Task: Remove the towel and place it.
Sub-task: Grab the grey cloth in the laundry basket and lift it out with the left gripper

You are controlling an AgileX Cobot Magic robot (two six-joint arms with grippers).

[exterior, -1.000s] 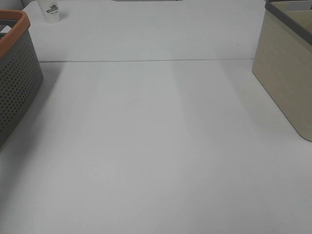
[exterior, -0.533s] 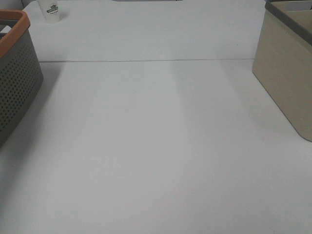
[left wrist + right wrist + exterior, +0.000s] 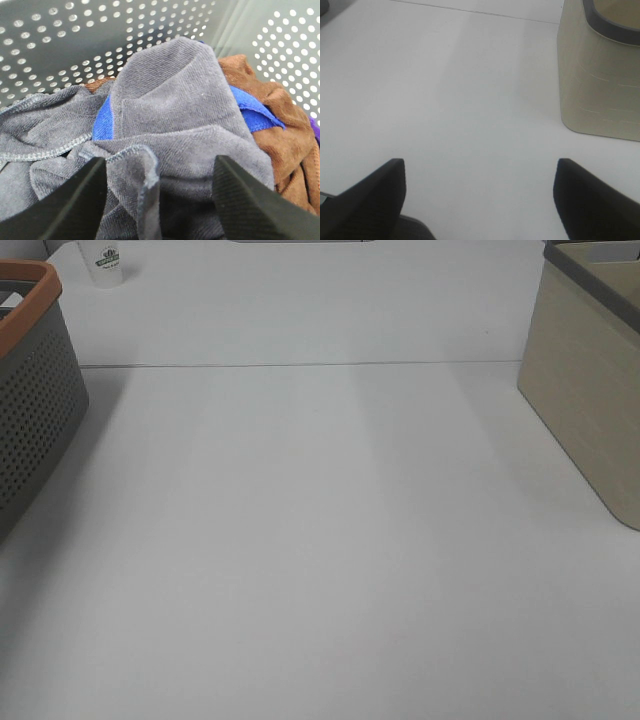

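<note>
Grey basket [image 3: 30, 390]: at the tabletop's [image 3: 320, 540] left edge; holds the towel [image 3: 170, 115] heaped over a blue cloth [image 3: 252, 112], with a brown cloth [image 3: 285, 140] beside it.
Beige bin [image 3: 585, 390]: right edge; contents hidden.
Left claw [image 3: 160, 167]: released, inside the basket, astride a towel fold.
Right claw [image 3: 480, 165]: released, above the tabletop near the beige bin.
Cup [image 3: 105, 262]: far left corner.

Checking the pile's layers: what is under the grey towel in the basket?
A blue cloth peeks beneath the grey towel, with a brown cloth beside it. How far they run underneath, and anything deeper, is covered.
</note>
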